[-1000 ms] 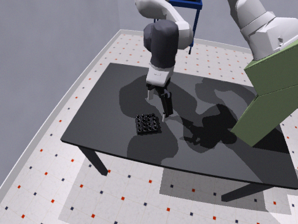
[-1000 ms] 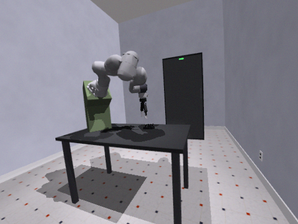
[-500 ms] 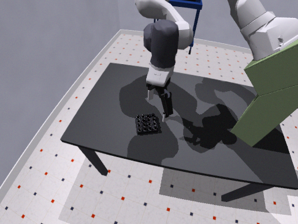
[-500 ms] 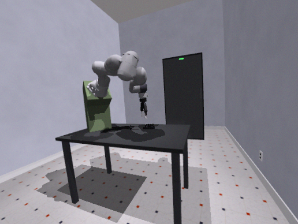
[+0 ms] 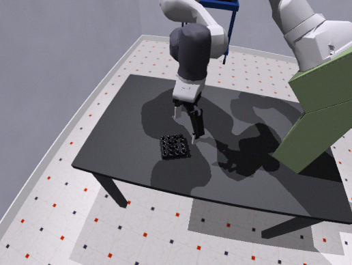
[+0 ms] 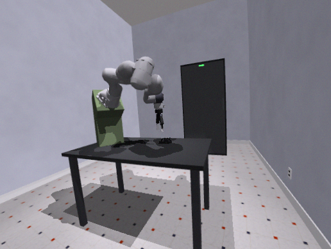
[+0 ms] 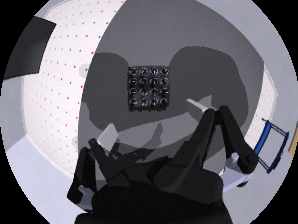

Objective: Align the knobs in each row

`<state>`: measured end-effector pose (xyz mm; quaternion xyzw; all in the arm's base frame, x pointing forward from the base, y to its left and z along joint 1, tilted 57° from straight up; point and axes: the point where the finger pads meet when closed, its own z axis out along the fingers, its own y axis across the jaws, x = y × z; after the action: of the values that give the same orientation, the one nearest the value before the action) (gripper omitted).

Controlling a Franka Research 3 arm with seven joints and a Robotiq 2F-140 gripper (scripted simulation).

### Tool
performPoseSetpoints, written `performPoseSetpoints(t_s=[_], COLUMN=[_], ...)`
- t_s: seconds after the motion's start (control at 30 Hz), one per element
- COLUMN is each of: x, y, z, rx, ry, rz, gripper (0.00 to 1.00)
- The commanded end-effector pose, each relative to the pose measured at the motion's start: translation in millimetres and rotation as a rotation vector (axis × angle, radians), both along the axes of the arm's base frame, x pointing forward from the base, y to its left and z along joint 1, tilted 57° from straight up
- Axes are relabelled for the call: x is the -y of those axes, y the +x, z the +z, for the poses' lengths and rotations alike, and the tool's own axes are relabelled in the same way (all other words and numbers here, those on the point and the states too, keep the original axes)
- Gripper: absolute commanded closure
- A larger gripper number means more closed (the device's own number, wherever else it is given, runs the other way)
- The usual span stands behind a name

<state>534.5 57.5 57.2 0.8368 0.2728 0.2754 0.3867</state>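
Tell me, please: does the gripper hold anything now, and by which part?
Nothing is held. The gripper is wide open, hanging above the dark table, apart from the small black knob box.

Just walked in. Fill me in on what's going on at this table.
A single robot arm hangs above a dark table with its gripper open and holding nothing. Below it, on the table, stands a small black knob box with a grid of knobs. The gripper is in the air, clear of the box, touching no knob. The knobs' white lines are too small to read here. A green pedestal carries the arm's base.
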Motion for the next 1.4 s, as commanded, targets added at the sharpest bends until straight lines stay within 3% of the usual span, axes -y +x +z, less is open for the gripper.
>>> performPoseSetpoints(t_s=[0.0, 0.73, 1.37], x=[0.0, 1.1, 14.9], y=[-0.8, -2.5, -24.4], z=[-1.2, -2.3, -16.7], rx=[0.000, 0.000, 0.000], ry=[0.003, 0.003, 0.003], rz=[0.000, 0.000, 0.000], gripper=[0.00, 0.00, 0.00])
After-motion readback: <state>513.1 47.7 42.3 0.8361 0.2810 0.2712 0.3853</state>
